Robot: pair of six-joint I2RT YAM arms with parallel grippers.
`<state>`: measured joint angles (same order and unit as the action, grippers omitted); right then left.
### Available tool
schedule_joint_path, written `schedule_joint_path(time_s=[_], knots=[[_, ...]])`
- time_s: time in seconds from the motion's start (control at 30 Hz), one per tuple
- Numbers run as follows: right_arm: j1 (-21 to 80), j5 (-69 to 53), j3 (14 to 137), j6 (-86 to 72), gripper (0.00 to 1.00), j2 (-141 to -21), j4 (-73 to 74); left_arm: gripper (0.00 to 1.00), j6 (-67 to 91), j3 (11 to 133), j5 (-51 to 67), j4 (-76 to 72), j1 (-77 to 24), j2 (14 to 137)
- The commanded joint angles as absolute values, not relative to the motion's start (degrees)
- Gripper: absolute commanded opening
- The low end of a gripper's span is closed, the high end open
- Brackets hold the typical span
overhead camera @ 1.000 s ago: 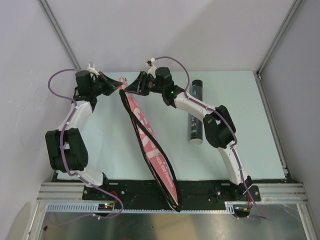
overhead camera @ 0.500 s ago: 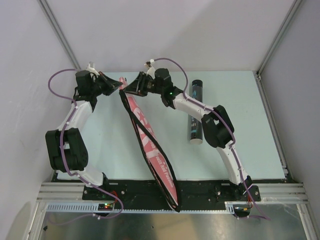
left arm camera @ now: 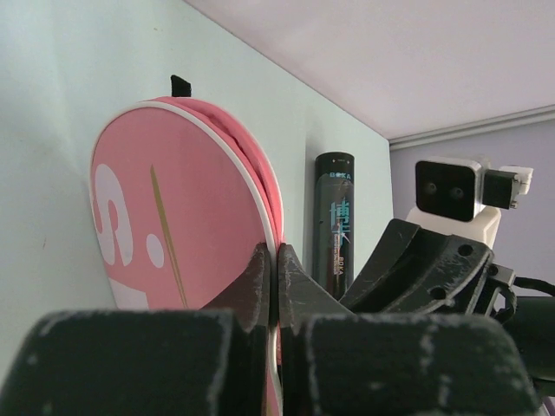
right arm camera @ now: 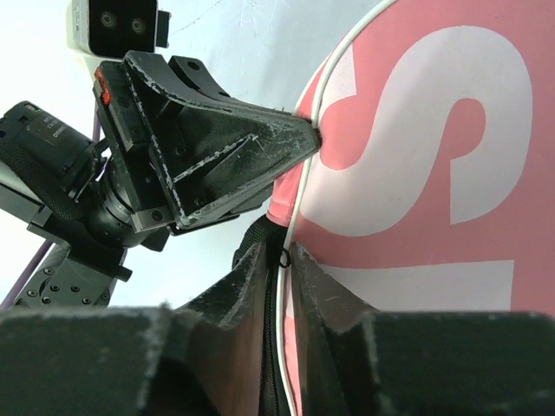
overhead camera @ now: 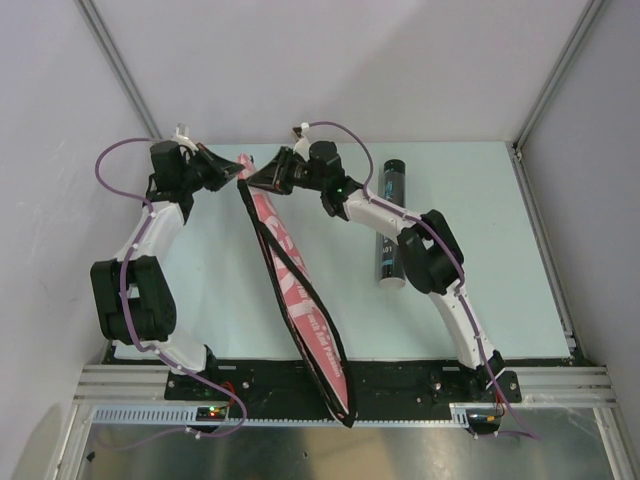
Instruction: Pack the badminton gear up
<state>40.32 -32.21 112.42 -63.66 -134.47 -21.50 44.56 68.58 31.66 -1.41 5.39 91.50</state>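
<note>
**Two claws, one zip: packing the badminton bag**

Standing here watching, and the pink case [overhead camera: 295,280] is the whole show. It's propped on its edge, running from the far middle of the table [overhead camera: 500,250] right down to the near edge, where its tail hangs over the rail between the arm bases.

Both arms are crowded at the rounded far end. The left claw [left arm camera: 273,256] is clenched on the white-piped rim of the case, and my guess is it's there to brace the thing upright. The right claw [right arm camera: 277,251] is squeezed down on the black zip line right beside it, with a little metal pull just at its fingertips. So I reckon this is the zipping-shut stage.

The black tube [overhead camera: 389,225] lies flat on the table off to the right, apart from the case, next to the right arm. No rackets or shuttlecocks in sight; maybe already inside, can't tell.

Writing: a big white "S" on the case's head end, more white lettering down its side that I can't read. The tube has teal print plus a small word like "ROKA", not sure.
</note>
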Motion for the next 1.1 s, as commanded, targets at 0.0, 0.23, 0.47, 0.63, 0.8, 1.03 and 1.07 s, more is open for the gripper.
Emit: schedule_joint_path(time_s=[0.0,0.23,0.47,0.63,0.8,1.03,1.07], knots=[[41.01,-32.63,113.62,-66.21,0.16,-135.16,-24.96,0.00,43.77,70.23,32.16,-3.16,4.92,92.00],[40.45,-31.39,110.25,-66.54,0.00,-133.36,-27.26,0.00,43.54,70.13,31.44,-3.17,4.90,91.72],[39.57,-31.92,102.72,-67.08,0.00,-128.20,-29.60,0.00,43.86,70.25,28.88,-3.16,5.78,91.62],[39.70,-32.44,95.37,-65.17,0.00,-123.15,-28.06,0.00,44.98,70.98,26.60,-3.16,6.78,91.48],[39.82,-33.92,86.61,-62.08,0.00,-116.90,-25.01,0.00,44.43,71.50,24.61,-2.45,7.54,90.93],[40.53,-33.78,75.50,-54.87,0.00,-106.77,-17.27,0.00,44.30,70.81,24.10,-2.07,9.02,89.72],[40.79,-33.41,74.09,-54.20,0.00,-105.46,-16.28,0.00,44.21,70.74,24.14,-2.05,9.12,89.55]])
